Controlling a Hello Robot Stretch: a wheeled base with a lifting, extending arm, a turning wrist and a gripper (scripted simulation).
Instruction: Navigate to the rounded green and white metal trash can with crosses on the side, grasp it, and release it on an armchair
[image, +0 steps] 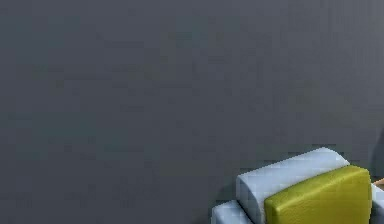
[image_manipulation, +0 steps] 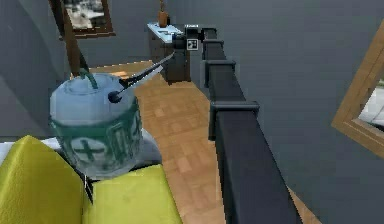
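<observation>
Forward view faces a grey wall (image: 150, 90) close up; both views share the yellow-cushioned armchair (image: 312, 192).

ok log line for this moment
place: at armchair | trash can against its yellow cushion | gripper near can top | hold: cannot tell

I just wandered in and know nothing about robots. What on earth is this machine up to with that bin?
A wheeled robot with one long arm is handling a rounded green and white trash can with crosses on its side. Its dark arm stretches out over the wooden floor, and the gripper is at the can's top. The can is just above an armchair's yellow cushion. I cannot tell whether the gripper holds it or it rests on the chair.
</observation>
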